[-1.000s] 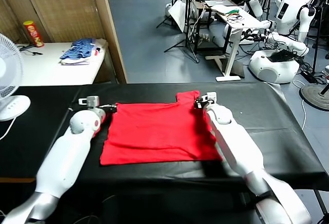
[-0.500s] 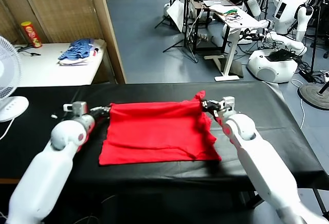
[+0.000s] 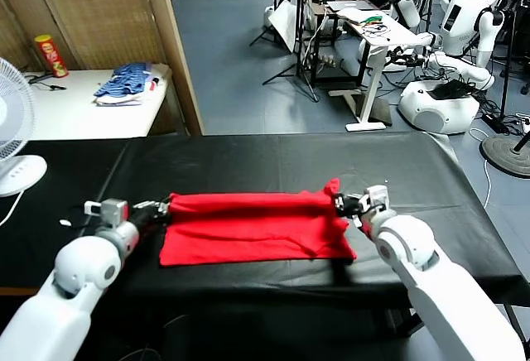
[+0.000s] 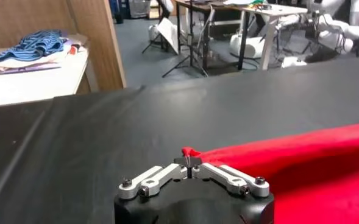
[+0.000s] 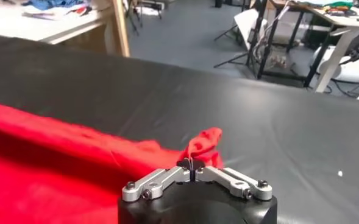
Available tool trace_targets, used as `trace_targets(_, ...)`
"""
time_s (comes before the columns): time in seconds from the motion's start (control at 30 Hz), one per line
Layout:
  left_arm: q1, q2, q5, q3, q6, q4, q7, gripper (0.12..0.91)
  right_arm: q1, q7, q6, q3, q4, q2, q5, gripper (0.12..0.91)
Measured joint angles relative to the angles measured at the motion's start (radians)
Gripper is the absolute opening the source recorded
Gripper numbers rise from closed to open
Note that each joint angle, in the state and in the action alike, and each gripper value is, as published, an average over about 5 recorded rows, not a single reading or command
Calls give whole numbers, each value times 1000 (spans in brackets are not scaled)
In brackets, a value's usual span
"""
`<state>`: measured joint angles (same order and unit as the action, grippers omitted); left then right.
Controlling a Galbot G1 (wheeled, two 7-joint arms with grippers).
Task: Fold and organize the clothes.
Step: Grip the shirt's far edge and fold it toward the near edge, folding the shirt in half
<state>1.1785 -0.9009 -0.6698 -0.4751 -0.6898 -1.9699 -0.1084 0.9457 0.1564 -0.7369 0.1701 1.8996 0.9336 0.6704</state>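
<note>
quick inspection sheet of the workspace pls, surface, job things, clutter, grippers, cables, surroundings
surface: black table, covered in dark cloth.
job's things: red T-shirt near the front edge, its far edge lifted and drawn toward the robot.
clutter: white fan on the black table.
grippers: left gripper shut on the shirt's left corner; right gripper shut on its right corner.
cables: cable on the floor at right.
surroundings: white fan, blue clothes pile, red can, other robots.

Bright red T-shirt [image 3: 252,230], folded over lengthwise, far edge raised, on the black table
</note>
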Motion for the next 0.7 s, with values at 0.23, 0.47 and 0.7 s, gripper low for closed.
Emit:
trace_targets(0.23, 61, -15, 24, -2, -39, -32, 3, 137, 39, -5, 0, 19, 36, -13, 8, 240)
trace_targets(0.47, 85, -20, 50, -15, -47, -70, 6, 437, 60, 15, 0, 74, 78, -25, 3, 621)
trace_targets(0.7, 33, -49, 5, -39, -42, -65, -43, 761, 6, 48, 10, 82, 8, 36, -42, 793)
